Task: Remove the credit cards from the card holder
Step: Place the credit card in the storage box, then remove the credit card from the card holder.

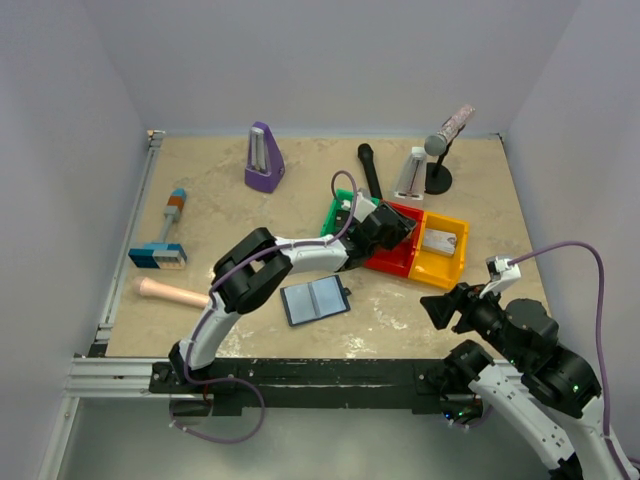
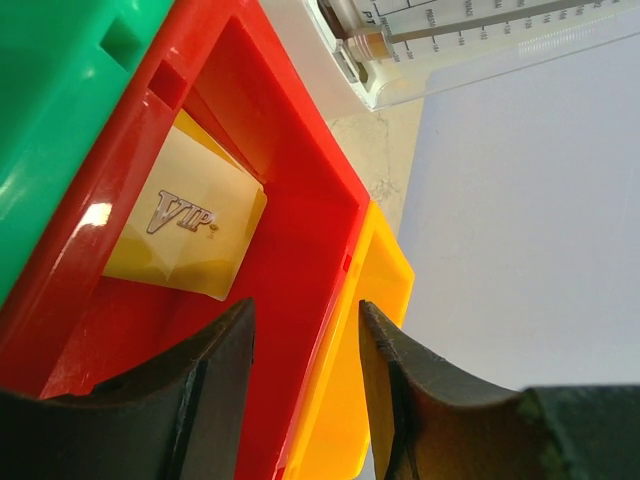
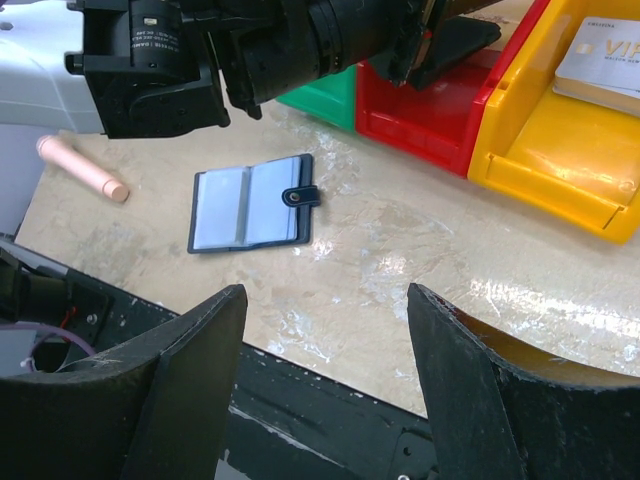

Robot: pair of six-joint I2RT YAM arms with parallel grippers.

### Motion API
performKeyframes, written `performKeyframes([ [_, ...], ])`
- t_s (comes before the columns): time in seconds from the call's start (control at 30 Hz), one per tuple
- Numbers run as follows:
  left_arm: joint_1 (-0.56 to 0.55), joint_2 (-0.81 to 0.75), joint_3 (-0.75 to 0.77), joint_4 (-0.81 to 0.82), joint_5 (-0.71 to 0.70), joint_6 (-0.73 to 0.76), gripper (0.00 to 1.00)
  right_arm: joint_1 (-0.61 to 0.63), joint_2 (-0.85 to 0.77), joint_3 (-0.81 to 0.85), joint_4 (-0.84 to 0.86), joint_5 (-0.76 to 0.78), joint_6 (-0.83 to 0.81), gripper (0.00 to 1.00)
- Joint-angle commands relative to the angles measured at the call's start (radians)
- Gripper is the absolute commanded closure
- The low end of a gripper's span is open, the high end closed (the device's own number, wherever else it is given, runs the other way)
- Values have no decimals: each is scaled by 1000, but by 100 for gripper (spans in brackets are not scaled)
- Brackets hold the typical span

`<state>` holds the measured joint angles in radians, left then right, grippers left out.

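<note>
Left gripper [image 2: 305, 320]: fingers apart with nothing between them, hanging above the far half of the red bin [image 2: 290, 150].
Right gripper [image 3: 325, 295]: fingers wide apart and empty, held above the near edge of the table [image 3: 400, 240], well apart from all three bins.
Red bin: holds one gold card [image 2: 190, 240] marked "VIP", lying tilted against the bin's floor and side wall, ahead and to the left of the left fingertips.
Yellow bin [image 3: 540, 150]: touches the red bin on its right side and sits ahead and to the right of the right gripper. A pale card [image 3: 600, 55] lies in it. Whether more cards lie under that one cannot be told.
Green bin [image 2: 60, 90]: touches the red bin on the left of the left gripper. Its inside is hidden by the arm.
Card holder [image 3: 250, 203]: lies open and flat on the table with its pale panels up and its snap tab out at one edge. It is outside the bins, ahead and to the left of the right gripper, and behind the left gripper. No card shows on its panels.
</note>
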<state>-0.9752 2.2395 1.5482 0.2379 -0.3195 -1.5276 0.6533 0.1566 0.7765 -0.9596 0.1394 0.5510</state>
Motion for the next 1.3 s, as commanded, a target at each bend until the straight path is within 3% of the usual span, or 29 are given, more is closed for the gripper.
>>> performKeyframes([
  [0.0, 26, 32, 6, -74, 23, 17, 48, 0, -11, -6, 12, 0, 13, 30],
  [0.53, 13, -170, -128, 147, 65, 153, 43, -1, -20, 1, 4, 6, 17, 30],
  [0.83, 3, -568, -443, 239, 86, 397, 43, 0, -25, 3, -7, 35, 0, 30],
  [1.03, -29, -966, -767, -29, -39, 624, 43, 0, 53, -51, 109, -61, -29, 31],
  [1.13, -31, -1159, -923, -159, -90, 652, 42, -1, 176, -68, 201, -177, -51, 33],
  [1.27, -49, -1331, -1054, -394, -180, 577, 41, 5, 400, -74, 321, -279, -59, 34],
])
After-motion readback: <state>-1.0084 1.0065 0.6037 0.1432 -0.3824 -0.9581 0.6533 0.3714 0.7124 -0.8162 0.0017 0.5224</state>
